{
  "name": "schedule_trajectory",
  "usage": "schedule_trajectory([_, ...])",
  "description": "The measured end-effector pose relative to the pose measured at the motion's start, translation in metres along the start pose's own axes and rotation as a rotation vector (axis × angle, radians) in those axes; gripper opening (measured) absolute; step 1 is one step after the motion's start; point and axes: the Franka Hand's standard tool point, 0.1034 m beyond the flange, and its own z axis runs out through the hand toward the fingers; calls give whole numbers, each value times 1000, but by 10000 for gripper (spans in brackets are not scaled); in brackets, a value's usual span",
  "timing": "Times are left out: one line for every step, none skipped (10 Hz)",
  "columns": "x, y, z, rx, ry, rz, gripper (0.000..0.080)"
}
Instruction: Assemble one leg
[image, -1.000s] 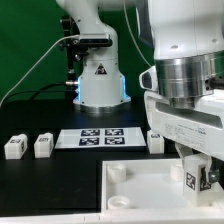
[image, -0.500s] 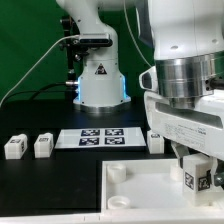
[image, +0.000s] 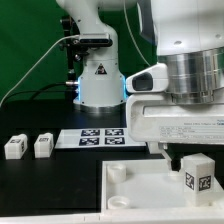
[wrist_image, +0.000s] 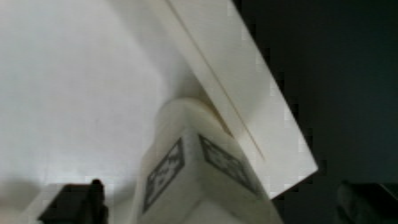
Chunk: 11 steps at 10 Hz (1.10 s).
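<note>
A leg (image: 197, 178), a small white block with a tag facing the camera, stands upright at a corner of the large flat white panel (image: 140, 195) on the exterior view's right. My gripper (image: 194, 160) hangs straight above it. In the wrist view the leg (wrist_image: 205, 165) rises between my two dark fingertips (wrist_image: 71, 205), with a gap showing on each side, so the jaws stand open around it. The panel (wrist_image: 71, 90) and its edge lie below it. Two more legs (image: 14, 147) (image: 42, 145) lie on the table at the exterior view's left.
The marker board (image: 97, 137) lies on the black table behind the panel. The arm's white base (image: 98, 80) stands at the back with cables beside it. A round socket (image: 116, 173) sits at the panel's near-left corner.
My hand has turned about its vertical axis above the leg, and its body now faces differently. The leg stands in the same place on the panel.
</note>
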Motion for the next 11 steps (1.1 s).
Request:
schedule_trajectory([-2,-2,0,7,25,-61,649])
schedule_trajectory([-1,0,1,2,24,-171,649])
schedule_trajectory([0,2,1,-5,26,-278,649])
schedule_trajectory([1,2,0,-20,27,-413,649])
schedule_trajectory([2,1,-2,-56,27,-636,649])
schedule_trajectory([3,-3,-5,-85,21,-821,649])
schedule_trajectory([3,-4,-5,-87,23,-837,649])
schedule_trajectory([3,-4,-5,-87,23,-813,649])
schedule_trajectory([3,-4,-4,-87,23,-811,536])
schedule_trajectory([3,-4,-4,-81,26,-701,536])
schedule_trajectory([3,-4,-4,-79,29,-630,351])
